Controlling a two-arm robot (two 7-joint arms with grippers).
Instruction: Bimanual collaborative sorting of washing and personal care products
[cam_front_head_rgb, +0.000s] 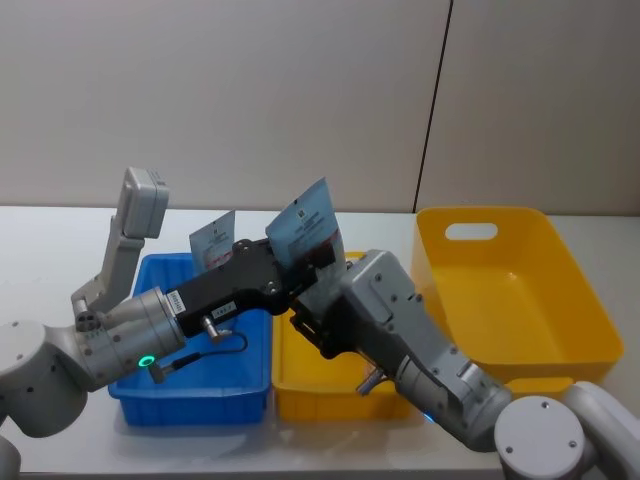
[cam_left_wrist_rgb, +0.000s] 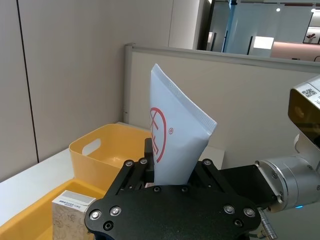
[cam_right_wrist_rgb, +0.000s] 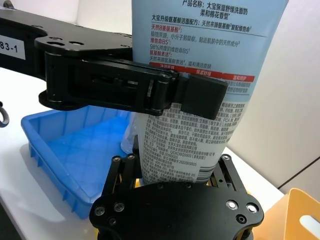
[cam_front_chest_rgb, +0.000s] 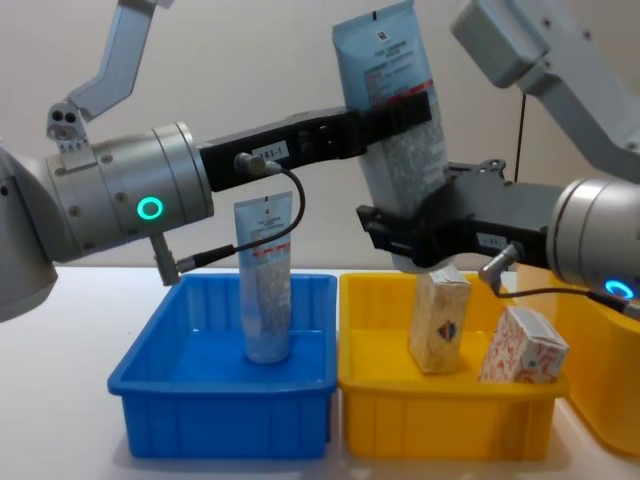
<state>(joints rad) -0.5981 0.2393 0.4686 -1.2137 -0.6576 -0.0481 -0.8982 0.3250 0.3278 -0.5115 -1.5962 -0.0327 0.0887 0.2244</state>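
The left gripper clamps one tube (cam_front_chest_rgb: 385, 60) in the air above the trays, tilted with its flat end up. The left gripper (cam_front_chest_rgb: 398, 112) pinches it across the middle and the right gripper (cam_front_chest_rgb: 410, 235) is closing around its lower end. One face carries dense Chinese print with red bands, where "98%" is legible; the other bears a red ring emblem with an ® mark. A label (cam_right_wrist_rgb: 10, 47) on the left gripper reads "83-1". A second tube (cam_front_chest_rgb: 267, 285) stands upright in the blue tray (cam_front_chest_rgb: 220, 425). The yellow tray (cam_front_chest_rgb: 440, 430) holds a cream carton (cam_front_chest_rgb: 440, 322) with a blue-red emblem and a leaning white carton (cam_front_chest_rgb: 522, 348); their print is too small to read.
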